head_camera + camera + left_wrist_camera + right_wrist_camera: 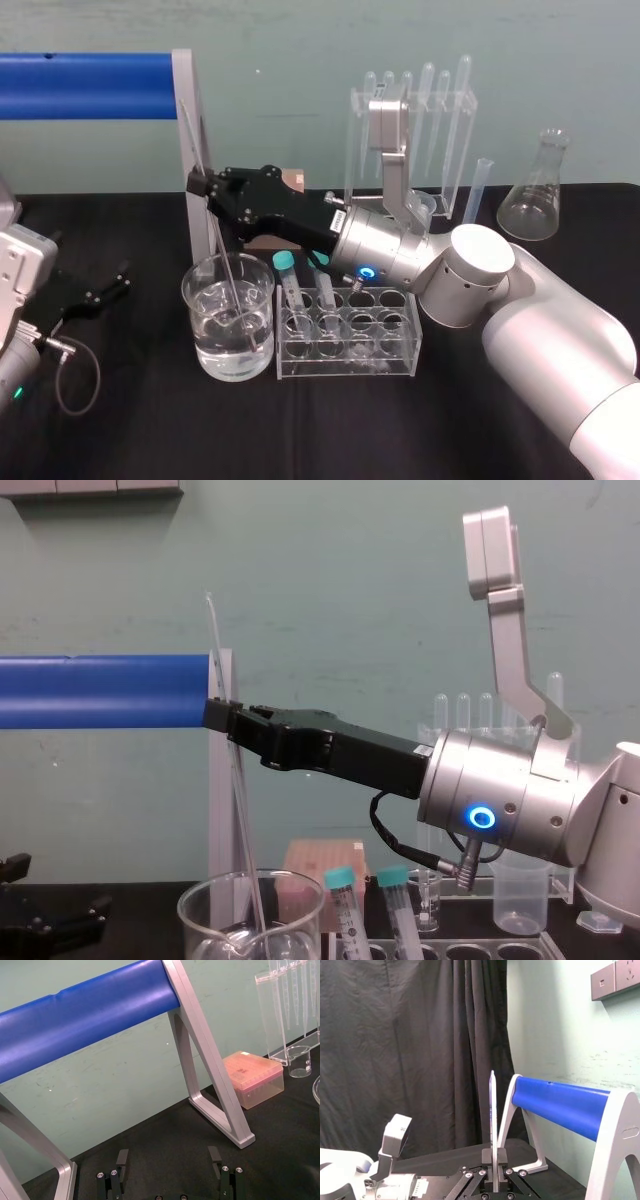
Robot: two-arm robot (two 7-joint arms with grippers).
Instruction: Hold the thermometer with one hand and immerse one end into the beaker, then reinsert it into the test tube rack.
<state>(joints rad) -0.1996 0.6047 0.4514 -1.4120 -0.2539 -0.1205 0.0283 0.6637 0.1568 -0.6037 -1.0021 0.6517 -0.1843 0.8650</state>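
Reaching in from the right with the right gripper [197,186], passing above the test tube rack [345,372] and ending about level with the blue bar [85,86] behind. Clamping the jaws together on the thermometer [243,830], gripping it partway up its length. Holding it slightly tilted, with the upper end poking above the blue bar in the chest view and the lower end down inside the beaker [262,335]. Apparently dipping that lower end into the water [232,352], though hard to tell through the glass whether it is touching the bottom. Finding the beaker upright on the black tabletop [150,430], just beside the rack's left end. Seeing two teal-capped tubes [287,262] leaning in the rack's left holes, beneath the gripper's black body. Resting the left gripper [168,1160] low at the tabletop's left side, well apart from the beaker, with the jaws spread wide and gripping nothing. Noting, farther back, a clear pipette stand [455,120], an Erlenmeyer flask [535,205] at the far right, and a pink tip box [255,1080].
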